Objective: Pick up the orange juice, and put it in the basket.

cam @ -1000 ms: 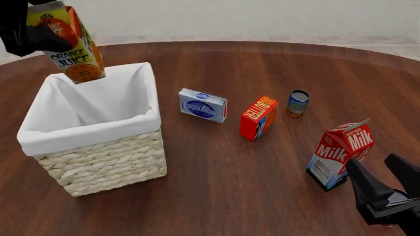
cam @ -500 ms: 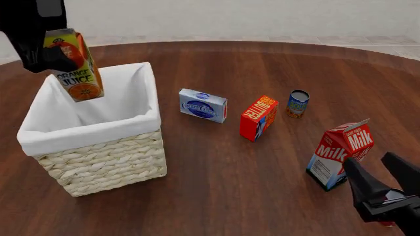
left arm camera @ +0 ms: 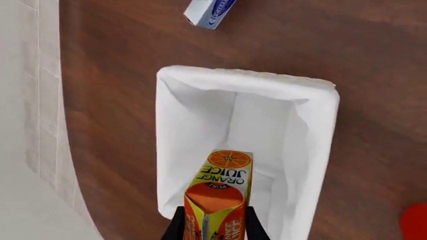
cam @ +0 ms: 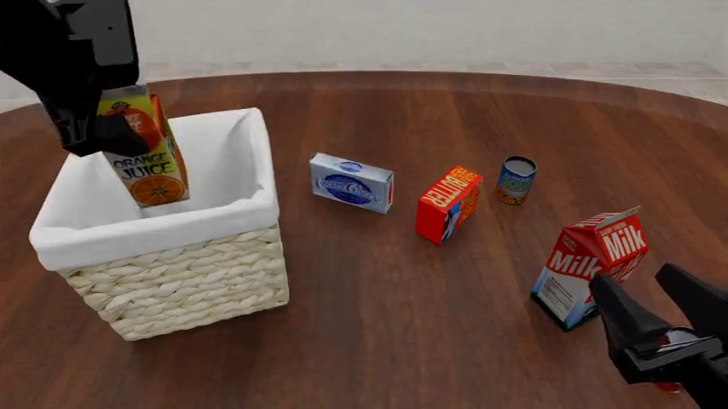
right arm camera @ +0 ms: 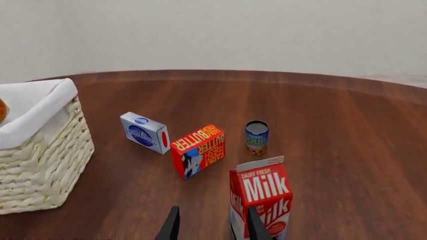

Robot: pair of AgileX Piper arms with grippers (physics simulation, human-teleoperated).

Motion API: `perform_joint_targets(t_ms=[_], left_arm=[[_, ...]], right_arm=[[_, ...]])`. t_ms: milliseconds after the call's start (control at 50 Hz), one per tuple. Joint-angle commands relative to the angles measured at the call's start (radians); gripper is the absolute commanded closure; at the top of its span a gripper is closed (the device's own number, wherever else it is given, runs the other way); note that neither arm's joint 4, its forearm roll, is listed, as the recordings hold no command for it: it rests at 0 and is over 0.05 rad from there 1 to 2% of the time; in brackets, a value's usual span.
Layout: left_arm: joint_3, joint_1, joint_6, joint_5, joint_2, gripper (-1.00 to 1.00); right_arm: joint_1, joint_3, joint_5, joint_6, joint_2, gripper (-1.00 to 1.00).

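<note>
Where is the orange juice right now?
In the front view, the orange juice is at the far left, held by the left gripper and hanging partway down inside the basket, near its back wall.

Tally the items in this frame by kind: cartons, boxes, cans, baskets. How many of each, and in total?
Cartons: 2, the orange juice held by the left gripper and the milk carton.
Boxes: 2, the butter box and the blue-and-white box.
Cans: 1, the can.
Baskets: 1, the basket.
Total: 6.
</note>
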Motion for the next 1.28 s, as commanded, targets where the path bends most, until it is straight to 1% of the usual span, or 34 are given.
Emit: perform_joint_targets(t_ms=[20, 120, 160, 200, 380, 400, 540, 580, 640, 700, 900, 1020, 1180, 1240, 1260, 1280], left_arm=[[0.014, -0.024, -0.007, 0.000, 0.003, 1.00], [0.040, -0.034, -0.007, 0.000, -0.009, 1.00], [0.027, -0.036, -0.018, 0.000, 0.001, 1.00], [0.034, -0.031, -0.008, 0.000, -0.006, 1.00], [0.029, -0.031, -0.006, 0.000, -0.002, 1.00], [0.031, -0.027, 0.002, 0.000, -0.004, -1.00], [0.024, -0.025, 0.007, -0.001, 0.002, -1.00], [0.025, -0.021, 0.020, -0.001, -0.001, -1.00], [0.017, -0.028, 0.012, -0.001, 0.002, -1.00], [0.021, -0.024, 0.023, 0.000, -0.004, -1.00], [0.005, -0.033, 0.014, 0.000, -0.006, -1.00], [0.002, -0.036, 0.021, 0.000, -0.020, -1.00], [-0.011, -0.059, 0.010, 0.000, -0.037, -1.00], [-0.008, -0.054, 0.041, 0.000, -0.064, -1.00], [0.002, -0.084, 0.036, 0.000, -0.091, -1.00], [0.002, -0.084, 0.036, 0.000, -0.091, -1.00]], right_arm=[[0.004, 0.000, -0.023, -0.002, 0.029, -1.00], [0.004, 0.000, -0.035, -0.006, 0.044, -1.00], [0.006, 0.000, -0.037, -0.006, 0.047, -1.00], [0.007, 0.000, -0.037, -0.006, 0.048, -1.00], [0.012, 0.000, -0.052, -0.005, 0.067, -1.00], [0.012, 0.000, -0.052, -0.005, 0.066, -1.00], [0.012, 0.000, -0.046, -0.004, 0.061, -1.00], [0.013, 0.000, -0.048, -0.004, 0.064, -1.00], [0.013, 0.000, -0.050, -0.005, 0.067, -1.00], [0.014, 0.000, -0.047, -0.004, 0.064, -1.00], [0.015, 0.000, -0.035, -0.004, 0.052, -1.00], [0.016, 0.000, -0.032, -0.003, 0.050, -1.00], [0.016, 0.000, -0.027, -0.003, 0.043, -1.00], [0.017, 0.000, -0.039, -0.003, 0.055, -1.00], [0.018, 0.000, -0.039, -0.003, 0.053, -1.00], [0.018, 0.000, -0.038, -0.003, 0.053, -1.00]])
